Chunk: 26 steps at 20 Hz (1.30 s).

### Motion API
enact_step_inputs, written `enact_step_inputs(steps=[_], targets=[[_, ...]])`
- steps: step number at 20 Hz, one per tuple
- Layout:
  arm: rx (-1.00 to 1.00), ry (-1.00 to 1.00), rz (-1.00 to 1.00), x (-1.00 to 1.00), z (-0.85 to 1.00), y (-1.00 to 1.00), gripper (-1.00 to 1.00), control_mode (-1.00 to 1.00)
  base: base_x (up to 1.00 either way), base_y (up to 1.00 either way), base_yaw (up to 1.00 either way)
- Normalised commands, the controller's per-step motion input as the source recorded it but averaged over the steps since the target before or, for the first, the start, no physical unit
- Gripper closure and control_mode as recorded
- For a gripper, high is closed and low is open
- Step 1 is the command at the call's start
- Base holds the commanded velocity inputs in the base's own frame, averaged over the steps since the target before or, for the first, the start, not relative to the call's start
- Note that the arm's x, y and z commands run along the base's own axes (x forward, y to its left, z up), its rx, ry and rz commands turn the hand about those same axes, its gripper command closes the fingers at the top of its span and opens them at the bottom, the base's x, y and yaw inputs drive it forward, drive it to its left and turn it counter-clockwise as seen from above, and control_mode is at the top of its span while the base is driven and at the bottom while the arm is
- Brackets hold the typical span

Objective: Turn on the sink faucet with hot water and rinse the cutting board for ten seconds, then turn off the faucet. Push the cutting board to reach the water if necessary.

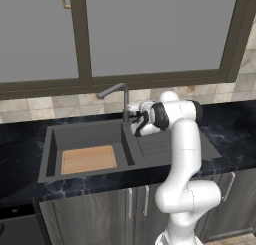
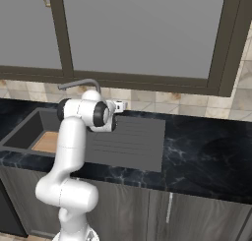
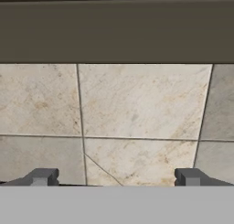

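The dark grey sink faucet [image 1: 124, 103] stands behind the sink [image 1: 85, 131], its spout arm angled out to the left over the basin. A tan cutting board [image 1: 89, 159] lies flat on the basin floor at the front, below and in front of the spout's end. My gripper [image 1: 131, 110] is open, just right of the faucet post at about its lower half, and points at the wall. In the hand view its fingertips [image 3: 43, 176] stand wide apart before beige tiles, with nothing between them. From the right, the gripper [image 2: 119, 105], faucet [image 2: 78, 83] and board [image 2: 47, 142] also appear. The water is out of view.
A ribbed drainboard [image 1: 160, 146] adjoins the basin on its right, under my arm. Black marbled countertop [image 1: 235, 124] runs to both sides. Beige tile backsplash [image 3: 137, 104] and a dark-framed window [image 1: 150, 34] rise close behind the faucet. Cabinet doors [image 2: 197, 210] hang below the counter.
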Motion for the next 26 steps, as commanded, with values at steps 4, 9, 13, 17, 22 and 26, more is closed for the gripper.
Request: enact_step_inputs(steps=[4,9,13,17,22,26], targets=[[0.0,0.0,0.0,-0.23,0.0,-0.24,-1.0,-1.0,0.0,0.0,0.0],[0.0,0.0,0.0,-0.09,0.0,-0.23,-1.0,-1.0,0.0,0.0,0.0],[0.0,0.0,0.0,-0.21,0.0,-0.22,-1.0,-1.0,0.0,0.0,0.0],[0.0,0.0,0.0,-0.45,0.0,-0.18,-1.0,-1.0,0.0,0.0,0.0],[0.0,0.0,0.0,-0.6,0.0,-0.14,-1.0,-1.0,0.0,0.0,0.0],[0.0,0.0,0.0,-0.58,0.0,-0.13,-1.0,-1.0,0.0,0.0,0.0]])
